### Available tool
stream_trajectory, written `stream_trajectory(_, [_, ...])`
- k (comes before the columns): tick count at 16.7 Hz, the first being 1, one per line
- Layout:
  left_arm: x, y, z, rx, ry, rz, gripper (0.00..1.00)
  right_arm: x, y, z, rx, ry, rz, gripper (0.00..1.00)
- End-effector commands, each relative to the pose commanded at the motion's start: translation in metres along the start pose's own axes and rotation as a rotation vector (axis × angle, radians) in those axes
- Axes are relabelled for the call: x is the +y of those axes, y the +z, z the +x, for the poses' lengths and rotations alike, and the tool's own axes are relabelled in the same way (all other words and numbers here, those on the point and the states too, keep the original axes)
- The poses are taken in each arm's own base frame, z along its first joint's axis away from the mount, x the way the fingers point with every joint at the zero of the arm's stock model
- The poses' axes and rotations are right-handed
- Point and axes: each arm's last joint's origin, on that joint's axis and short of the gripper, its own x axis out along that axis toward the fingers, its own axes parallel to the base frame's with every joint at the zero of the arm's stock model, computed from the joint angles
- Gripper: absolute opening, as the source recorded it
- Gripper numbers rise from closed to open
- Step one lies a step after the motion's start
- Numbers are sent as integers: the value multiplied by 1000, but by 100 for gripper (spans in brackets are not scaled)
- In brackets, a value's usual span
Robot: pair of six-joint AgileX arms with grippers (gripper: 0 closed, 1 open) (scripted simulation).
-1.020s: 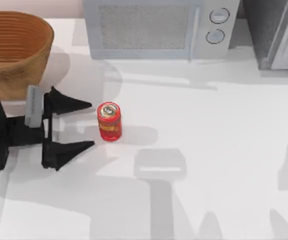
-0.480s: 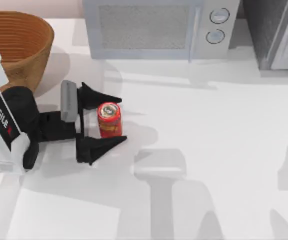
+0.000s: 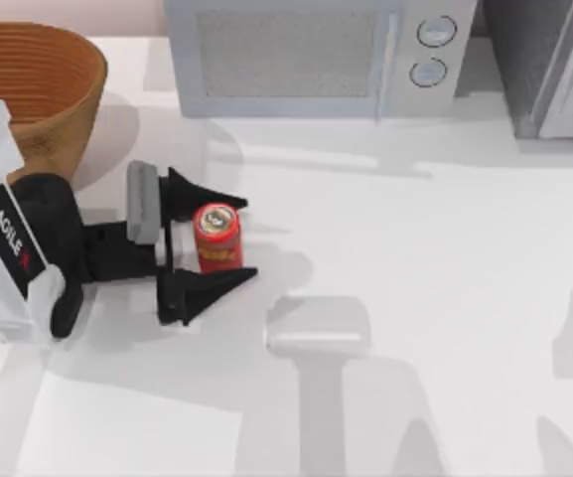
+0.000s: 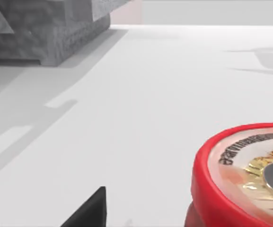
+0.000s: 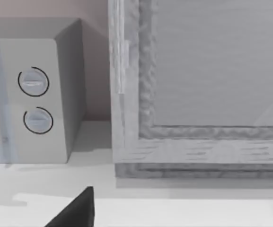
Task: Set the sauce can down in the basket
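Standing upright on the white surface, the can is a small red cylinder with a silver top and a yellow band. The left tool brackets it, black tapered fingers spread to either side, with no firm grip visible. The ribbed wicker basket sits at the far left corner, a grey microwave beside it. The surface right of the can lies open. The right tool's state cannot be told.

A grey microwave stands beside a grey cabinet on the white table.
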Motion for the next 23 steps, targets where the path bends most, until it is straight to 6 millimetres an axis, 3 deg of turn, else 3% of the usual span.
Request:
stream_trajectory(10, [0,0,0,0,0,0,2,0,0,0,0,0,0,100])
stream_trajectory(20, [0,0,-1,0,2,-1,0,0,0,0,0,0,0,100])
stream_trajectory(23, [2,18,1,-6,-2,16,0,0,0,0,0,0,0,100])
